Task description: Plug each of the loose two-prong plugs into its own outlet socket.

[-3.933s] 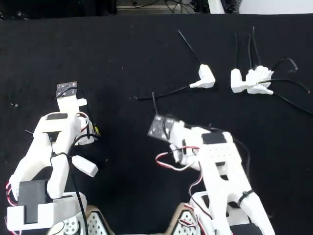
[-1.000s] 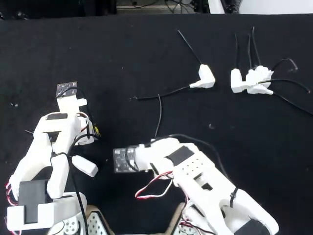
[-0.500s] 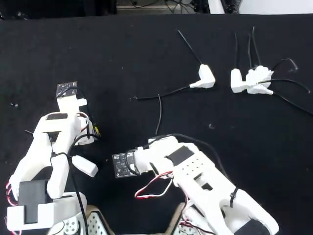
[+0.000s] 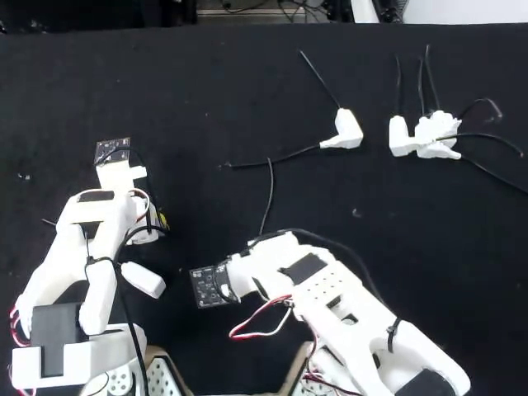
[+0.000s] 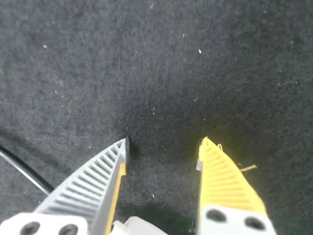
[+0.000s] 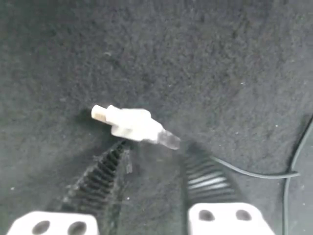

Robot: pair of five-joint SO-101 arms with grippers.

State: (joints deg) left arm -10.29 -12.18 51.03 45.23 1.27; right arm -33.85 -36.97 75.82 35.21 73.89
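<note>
A small white two-prong plug (image 6: pixel 131 124) lies flat on the black cloth, just past the tips of my right gripper (image 6: pixel 155 149). The jaws stand apart and do not hold it. Its thin black cable (image 6: pixel 254 172) runs back past one finger. In the high view my right gripper (image 4: pixel 206 287) sits low and left of centre, with the cable (image 4: pixel 267 194) trailing away behind it. My left gripper (image 5: pixel 164 144) is open over bare cloth at the left (image 4: pixel 113 153). A white angled plug (image 4: pixel 346 130) and a cluster of white outlet pieces (image 4: pixel 425 136) lie at the far right.
Black cables (image 4: pixel 487 169) spread around the outlet cluster. A white oblong piece (image 4: pixel 145 280) lies between the two arms near the front. Black cloth (image 4: pixel 206 82) covers the whole table.
My right arm swung from the table's middle to the left front, dragging the cable along. In the last half second its gripper shifted slightly nearer the front edge. The left arm stayed still.
</note>
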